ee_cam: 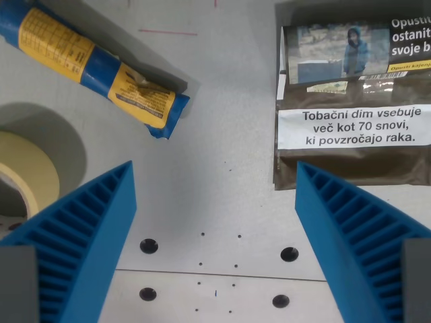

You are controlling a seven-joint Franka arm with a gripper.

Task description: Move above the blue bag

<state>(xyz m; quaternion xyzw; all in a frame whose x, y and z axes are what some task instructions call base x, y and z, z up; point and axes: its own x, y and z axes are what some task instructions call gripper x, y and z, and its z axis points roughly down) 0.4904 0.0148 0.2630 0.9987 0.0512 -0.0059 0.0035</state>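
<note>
Two blue fingers [81, 235] frame the bottom of the wrist view, spread wide with nothing between them, so the gripper [214, 176] hangs over bare grey table [215, 121]. Up and to the view's left of it lies the blue bag [94, 64], rolled, yellow-labelled, slanting. Below the bag, a tape roll [23, 168] pokes in. Well right of the bag sits a brown tobacco pouch [353, 111], its lower edge touching the right finger's tip in view.
</note>
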